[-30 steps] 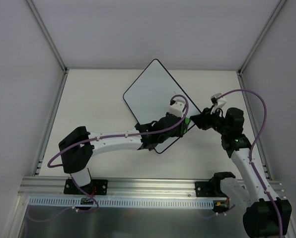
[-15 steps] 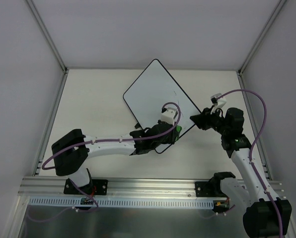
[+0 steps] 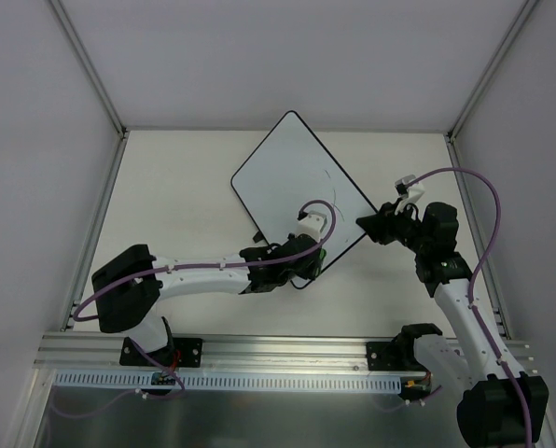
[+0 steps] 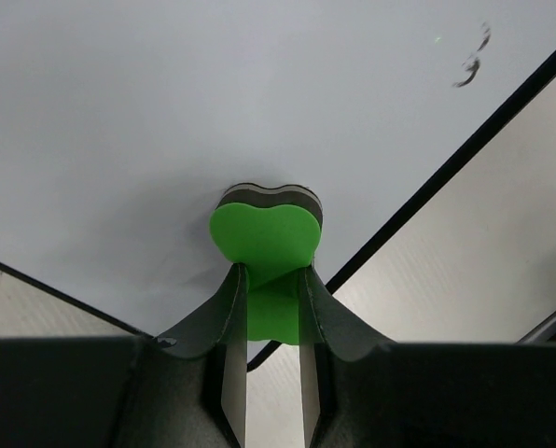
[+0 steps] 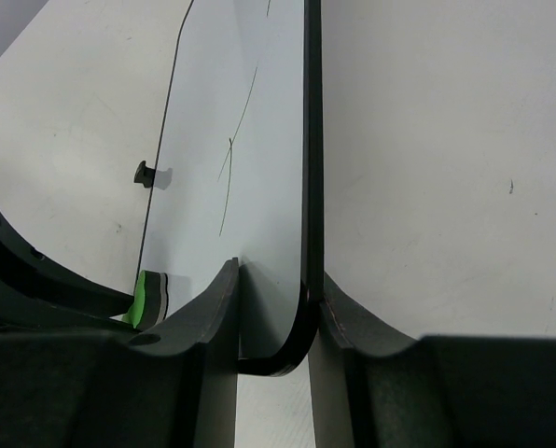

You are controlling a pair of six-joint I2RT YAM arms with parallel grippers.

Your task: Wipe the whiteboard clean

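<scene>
The whiteboard [image 3: 292, 182] is held at a tilt over the table, turned like a diamond, white with a thin black frame. My left gripper [image 3: 317, 254] is shut on a green heart-shaped eraser [image 4: 264, 233], whose dark pad presses on the board's surface [image 4: 213, 112] close to its near edge. Small dark smudges [image 4: 472, 63] sit near the board's right edge. My right gripper [image 3: 364, 224] is shut on the board's right corner [image 5: 292, 345], one finger on each side of the frame. Thin pen lines [image 5: 233, 149] show on the board [image 5: 250, 112], with the eraser [image 5: 147, 297] at the lower left.
A small black foot [image 5: 145, 174] sticks out from the board's lower left edge. Grey walls enclose the table [image 3: 185, 177] on three sides, and an aluminium rail [image 3: 259, 350] runs along the near edge by both arm bases.
My left gripper has slid the eraser leftward and toward the near edge of the board. The right gripper and the board have stayed put.
</scene>
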